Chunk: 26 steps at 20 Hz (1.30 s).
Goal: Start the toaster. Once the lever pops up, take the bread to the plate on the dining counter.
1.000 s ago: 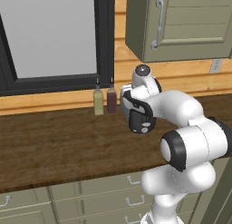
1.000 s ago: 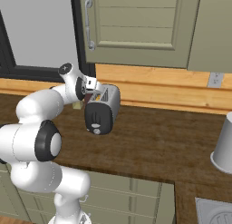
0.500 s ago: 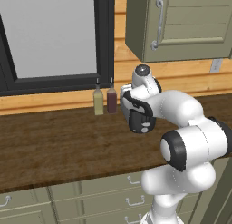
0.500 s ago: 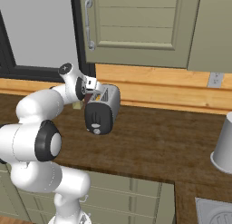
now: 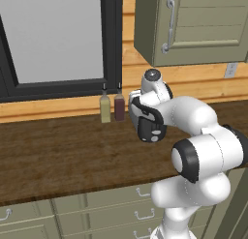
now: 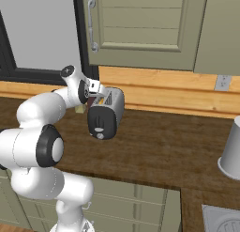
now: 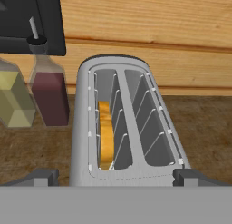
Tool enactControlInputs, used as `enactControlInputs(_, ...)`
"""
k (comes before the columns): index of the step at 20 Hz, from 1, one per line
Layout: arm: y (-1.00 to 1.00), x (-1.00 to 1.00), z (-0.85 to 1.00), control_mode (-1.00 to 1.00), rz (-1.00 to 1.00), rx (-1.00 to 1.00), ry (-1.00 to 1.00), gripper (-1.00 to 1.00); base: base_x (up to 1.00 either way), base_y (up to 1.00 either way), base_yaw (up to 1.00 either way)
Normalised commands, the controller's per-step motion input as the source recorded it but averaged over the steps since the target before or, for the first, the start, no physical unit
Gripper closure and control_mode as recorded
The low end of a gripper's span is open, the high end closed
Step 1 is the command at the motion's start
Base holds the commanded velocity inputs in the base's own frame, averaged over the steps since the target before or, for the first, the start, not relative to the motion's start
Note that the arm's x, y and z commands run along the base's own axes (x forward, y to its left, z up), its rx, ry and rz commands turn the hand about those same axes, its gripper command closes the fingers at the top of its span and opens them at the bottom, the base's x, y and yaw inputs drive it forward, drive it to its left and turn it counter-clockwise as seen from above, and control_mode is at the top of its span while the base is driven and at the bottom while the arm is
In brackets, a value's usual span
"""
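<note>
Left base view: the toaster (image 5: pixel 147 122) stands on the dark worktop (image 5: pixel 58 151), two slim bottles (image 5: pixel 112 106) beside it; nothing has shifted from the earlier frame. Right base view: the gripper (image 6: pixel 96 91) hovers over the toaster's top. Hand view: jaws spread wide, empty, straddling the toaster; the bread (image 7: pixel 106 134) sits in the slot just ahead of them. No writing is legible.

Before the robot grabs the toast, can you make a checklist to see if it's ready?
1. Gripper open: ok, fingertips stand wide apart.
2. Gripper over the toaster: ok, a fingertip on each side of it.
3. Bread in a slot: ok, in the left slot in the hand view.
4. Bread popped up high enough to pinch: not ok, it sits below the rim.
5. Lever up: cannot tell.
6. Bottles out of the way: ok, beside the toaster.
</note>
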Motion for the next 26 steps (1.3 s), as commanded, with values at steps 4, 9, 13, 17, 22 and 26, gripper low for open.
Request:
enactControlInputs(4, 0.0, 0.0, 0.0, -1.0, 0.0, 0.0, 0.0, -1.0, 0.0, 0.0, 0.0)
enactControlInputs(9, 0.0, 0.0, 0.0, -1.0, 0.0, 0.0, 0.0, -1.0, 0.0, 0.0, 0.0)
enactControlInputs(13, 0.0, 0.0, 0.0, -1.0, 0.0, 0.0, 0.0, -1.0, 0.0, 0.0, 0.0)
enactControlInputs(17, 0.0, 0.0, 0.0, -1.0, 0.0, 0.0, 0.0, -1.0, 0.0, 0.0, 0.0)
enactControlInputs(22, 0.0, 0.0, 0.0, -1.0, 0.0, 0.0, 0.0, -1.0, 0.0, 0.0, 0.0)
enactControlInputs(26, 0.0, 0.0, 0.0, -1.0, 0.0, 0.0, 0.0, -1.0, 0.0, 0.0, 0.0)
